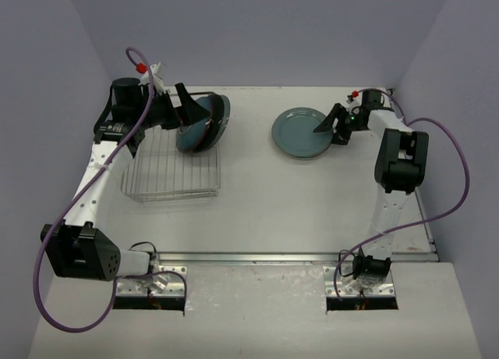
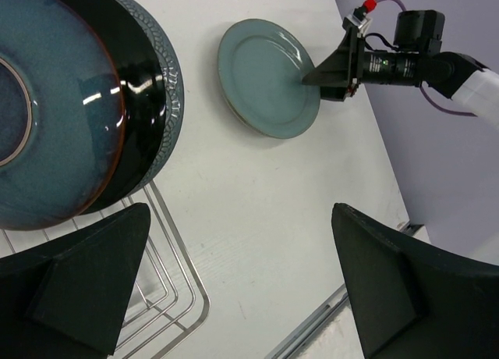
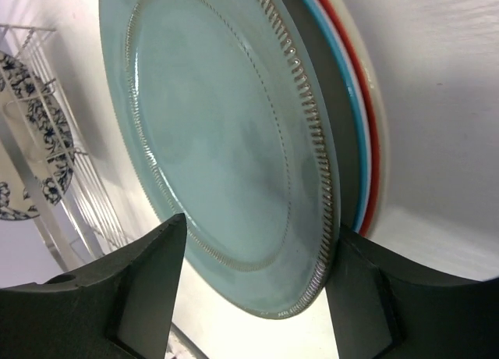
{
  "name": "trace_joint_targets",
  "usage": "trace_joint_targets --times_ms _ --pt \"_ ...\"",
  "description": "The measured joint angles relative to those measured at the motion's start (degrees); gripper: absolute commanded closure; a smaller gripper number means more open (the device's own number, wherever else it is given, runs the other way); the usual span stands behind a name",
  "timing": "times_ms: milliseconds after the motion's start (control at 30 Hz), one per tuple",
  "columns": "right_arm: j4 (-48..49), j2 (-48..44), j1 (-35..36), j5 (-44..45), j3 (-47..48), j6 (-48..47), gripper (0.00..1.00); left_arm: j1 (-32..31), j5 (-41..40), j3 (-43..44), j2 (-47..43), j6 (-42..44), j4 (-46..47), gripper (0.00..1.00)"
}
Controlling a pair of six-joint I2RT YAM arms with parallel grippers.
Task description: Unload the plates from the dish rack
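Note:
The silver wire dish rack lies at the left, and three plates stand on edge at its far end. The dark teal plate is in front, and a dark plate and one with a textured rim are behind it. My left gripper is open and empty beside them, with its fingers wide apart over the rack's corner. A grey-blue plate lies on top of a stack on the table. My right gripper is open, its jaws on either side of that plate's rim. A red-and-teal edged plate lies beneath.
In the right wrist view, a white plate with a dark ornate pattern shows by the rack wires at the far left. Grey walls enclose the table on three sides. A metal strip runs along the near edge.

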Motion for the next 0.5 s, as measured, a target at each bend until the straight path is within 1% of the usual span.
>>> trace_joint_targets --times_ms 133,267,333,500 --pt "-4.1 0.1 0.1 4.5 2.8 -0.9 0.18 0.0 0.0 -0.3 0.0 0.0 0.1 0.00" --pt "-4.9 -0.4 0.5 7.6 3.9 -1.6 0.10 0.0 -0.5 -0.3 -0.2 0.0 0.1 0.00" --pt "-5.5 -1.1 0.8 9.5 3.9 -1.7 0.02 0.0 -1.7 -0.3 -0.4 0.0 0.1 0.00" --pt "-6.8 -2.7 1.8 16.5 3.9 -3.0 0.01 0.0 -8.7 -0.3 -0.6 0.3 -0.6 0.00"
